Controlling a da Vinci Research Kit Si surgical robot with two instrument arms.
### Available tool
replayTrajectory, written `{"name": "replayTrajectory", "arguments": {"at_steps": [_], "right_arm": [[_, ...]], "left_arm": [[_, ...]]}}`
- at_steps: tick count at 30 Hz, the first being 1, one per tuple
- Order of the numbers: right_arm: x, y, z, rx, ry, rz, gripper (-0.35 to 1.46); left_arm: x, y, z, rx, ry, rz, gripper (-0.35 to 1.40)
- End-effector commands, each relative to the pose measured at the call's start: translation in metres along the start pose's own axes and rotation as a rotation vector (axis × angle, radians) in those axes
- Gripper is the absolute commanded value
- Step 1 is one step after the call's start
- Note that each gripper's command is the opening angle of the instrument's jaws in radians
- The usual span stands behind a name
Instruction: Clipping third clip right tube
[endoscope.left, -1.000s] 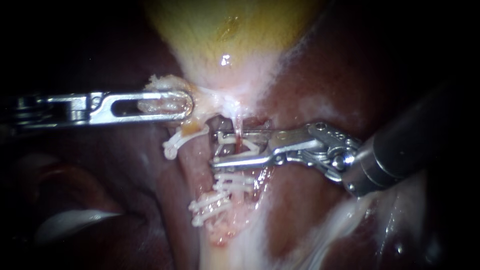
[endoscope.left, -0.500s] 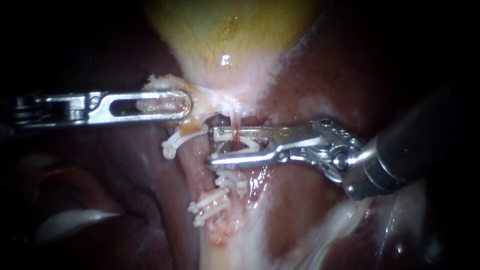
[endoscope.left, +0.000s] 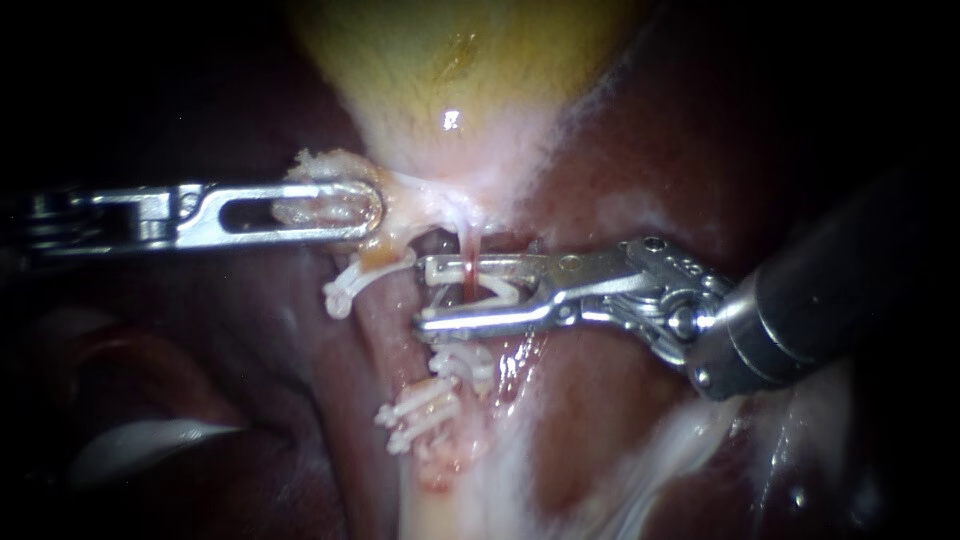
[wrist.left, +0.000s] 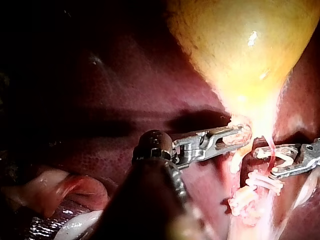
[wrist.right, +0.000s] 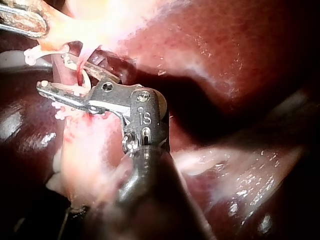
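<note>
Endoscope view: steel left instrument (endoscope.left: 375, 208) clamps pale frayed tissue (endoscope.left: 325, 162); right instrument (endoscope.left: 425, 294) grips an open white plastic clip (endoscope.left: 495, 290); right wrist view shows it seemingly straddling a thin red tube (wrist.right: 81, 70).

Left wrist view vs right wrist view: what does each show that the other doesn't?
Left wrist only: the gallbladder's yellow body, and the shaft of the left instrument. Right wrist only: the shaft of the right instrument. Both: left jaws shut on pale tissue, right jaws holding a clip astride the tube, other clips nearby.
</note>
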Motion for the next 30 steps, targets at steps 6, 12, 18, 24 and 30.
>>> {"name": "replayTrajectory", "arguments": {"at_steps": [6,12,18,24,30], "right_arm": [[-0.0001,0.0001,-0.001,-0.03,-0.01,0.066,-0.35],[-0.0001,0.0001,-0.0011,-0.043,-0.04,0.067,-0.35],[-0.0001,0.0003,-0.0012,-0.044,-0.04,0.067,-0.35],[-0.0001,0.0003,-0.0012,-0.044,-0.04,0.067,-0.35],[0.0,0.0003,-0.0013,-0.044,-0.04,0.068,-0.35]], "left_arm": [[0.0,0.0,0.0,0.0,0.0,0.0,-0.35],[0.0,0.0,0.0,0.0,0.0,0.0,-0.35],[0.0,0.0,0.0,0.0,0.0,0.0,-0.35],[0.0,0.0001,0.0,0.0,0.0,0.0,-0.35],[0.0,0.0001,0.0,0.0,0.0,0.0,-0.35]]}}
